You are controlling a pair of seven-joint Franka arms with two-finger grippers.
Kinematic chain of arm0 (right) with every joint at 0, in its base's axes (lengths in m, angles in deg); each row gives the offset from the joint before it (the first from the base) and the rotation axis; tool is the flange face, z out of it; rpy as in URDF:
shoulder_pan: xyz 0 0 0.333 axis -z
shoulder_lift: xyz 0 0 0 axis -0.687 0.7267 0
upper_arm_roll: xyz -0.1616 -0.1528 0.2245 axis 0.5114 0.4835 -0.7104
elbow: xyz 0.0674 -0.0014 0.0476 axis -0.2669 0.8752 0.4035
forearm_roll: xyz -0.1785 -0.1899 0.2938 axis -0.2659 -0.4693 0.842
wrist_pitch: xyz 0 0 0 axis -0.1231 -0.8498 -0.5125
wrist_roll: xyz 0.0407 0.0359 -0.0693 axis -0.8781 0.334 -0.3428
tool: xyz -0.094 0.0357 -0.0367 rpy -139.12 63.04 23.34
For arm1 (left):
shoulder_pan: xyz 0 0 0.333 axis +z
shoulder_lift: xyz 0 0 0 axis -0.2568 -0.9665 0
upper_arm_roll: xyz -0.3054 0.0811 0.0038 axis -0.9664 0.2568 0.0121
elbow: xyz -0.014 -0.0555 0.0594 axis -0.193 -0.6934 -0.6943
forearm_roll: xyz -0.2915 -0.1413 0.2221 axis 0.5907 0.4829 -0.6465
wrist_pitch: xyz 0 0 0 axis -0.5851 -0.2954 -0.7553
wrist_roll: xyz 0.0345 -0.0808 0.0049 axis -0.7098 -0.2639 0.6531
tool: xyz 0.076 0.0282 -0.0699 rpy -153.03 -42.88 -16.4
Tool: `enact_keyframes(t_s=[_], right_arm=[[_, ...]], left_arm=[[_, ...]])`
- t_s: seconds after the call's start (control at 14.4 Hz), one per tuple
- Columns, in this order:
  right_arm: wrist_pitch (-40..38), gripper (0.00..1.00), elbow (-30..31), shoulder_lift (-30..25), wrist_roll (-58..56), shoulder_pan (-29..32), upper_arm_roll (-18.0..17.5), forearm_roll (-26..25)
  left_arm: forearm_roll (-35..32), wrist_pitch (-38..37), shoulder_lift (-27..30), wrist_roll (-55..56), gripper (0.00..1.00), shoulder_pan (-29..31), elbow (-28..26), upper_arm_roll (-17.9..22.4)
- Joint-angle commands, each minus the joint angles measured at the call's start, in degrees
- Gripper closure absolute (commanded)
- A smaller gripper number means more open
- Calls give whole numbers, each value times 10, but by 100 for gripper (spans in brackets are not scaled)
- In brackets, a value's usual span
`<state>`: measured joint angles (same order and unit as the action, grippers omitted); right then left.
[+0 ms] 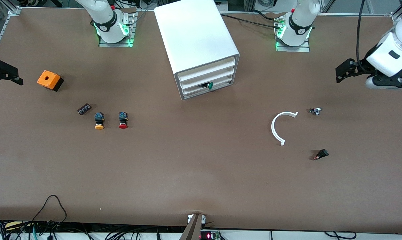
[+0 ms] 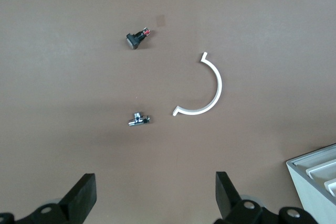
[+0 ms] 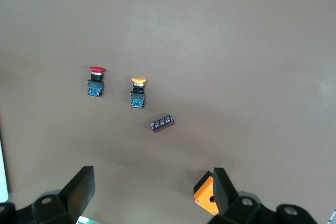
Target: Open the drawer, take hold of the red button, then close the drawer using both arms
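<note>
1. A brown mat covers the bench (image 1: 201, 173); cables trail along its edge nearest the front camera, and metal framing shows past the edge where the arm bases stand.
2. The white cabinet (image 1: 194, 36) sits near the bases' edge, between the two bases, with all its drawers pushed in. The drawer (image 1: 206, 71) is one of the shallow trays in its face, above the lower one with the green knob (image 1: 210, 85).
3. The button (image 1: 123, 120), red-capped, lies on the mat toward the right arm's end, just beside the yellow-capped button (image 1: 99, 121); a small dark block (image 1: 84, 109) and an orange box (image 1: 49, 80) lie closer to that end's edge.
4. Toward the left arm's end lie a white half-ring (image 1: 279, 127), a small metal part (image 1: 315, 111) and a small black switch (image 1: 321, 154).
5. The left gripper (image 1: 341, 72) waits over the left arm's end of the bench, fingers spread wide, holding nothing.
6. The right gripper (image 1: 2, 75) hangs at the right arm's end edge, partly cut off in the front view; its wrist view shows the fingers (image 3: 80, 190) wide apart and empty.
7. What the drawers contain is hidden.
</note>
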<state>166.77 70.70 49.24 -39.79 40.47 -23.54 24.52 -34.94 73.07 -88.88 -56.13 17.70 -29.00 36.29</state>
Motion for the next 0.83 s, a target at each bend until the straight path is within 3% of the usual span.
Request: enact_keyframes(t_s=[0.0,0.35,0.63,0.77], right_arm=[[-24,0,-7,-4,-9,3,-6,5],[-20,0,-2,1,-18,-1,-9,-14],[38,0,68,-48,-14,-1,-12,-15],[38,0,70,-51,-14,-1,-12,-15]], left_arm=[[8,-10,5,-3,0,-1,-2,3],[5,-17,-13,-13,0,7,22,0],[4,-11,-20,-12,0,7,25,-1],[4,-12,-23,-13,0,7,27,-1]])
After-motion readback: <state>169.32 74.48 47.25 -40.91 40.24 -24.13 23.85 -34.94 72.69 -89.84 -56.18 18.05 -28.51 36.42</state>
